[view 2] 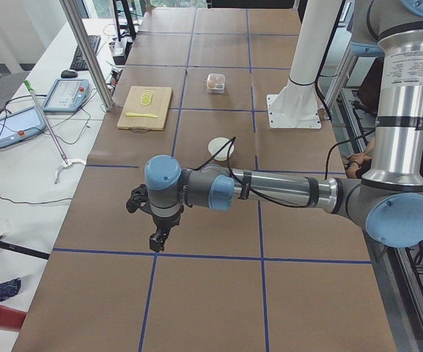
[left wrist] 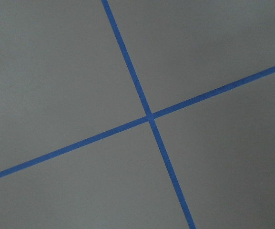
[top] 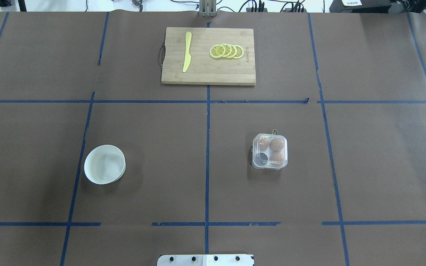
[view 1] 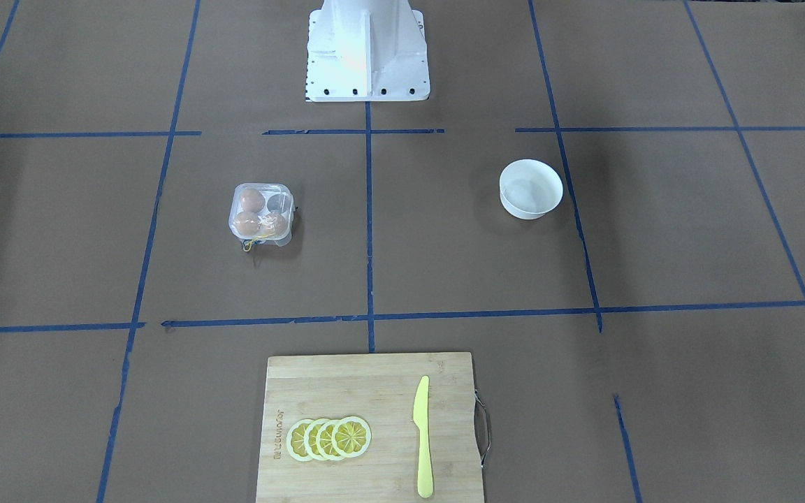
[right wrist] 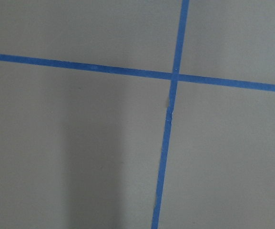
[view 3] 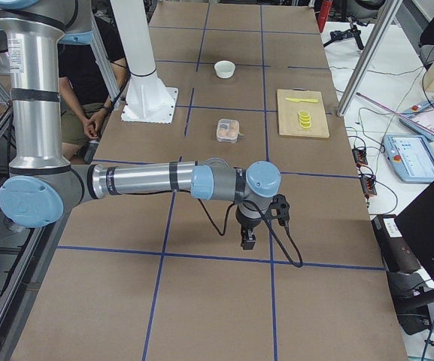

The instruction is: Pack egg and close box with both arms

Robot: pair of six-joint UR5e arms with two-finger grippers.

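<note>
Three eggs (top: 277, 145) in the box (top: 270, 167), looks shut, likely done, maybe press-check next; can't tell left hand (view 2: 156, 240) or right hand (view 3: 247, 241) grip.

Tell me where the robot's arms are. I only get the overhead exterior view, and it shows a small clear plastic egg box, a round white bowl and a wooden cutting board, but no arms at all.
Observer: The exterior left view shows the grey-silver jointed left arm stretched low over one end of the brown-papered table, outside your frame. Its black two-finger hand points straight down.
Operator: And the other one?
Observer: The exterior right view shows the grey-silver jointed right arm stretched out the same way over the opposite end. Its black hand also points down at the paper, well short of the egg box.
</note>
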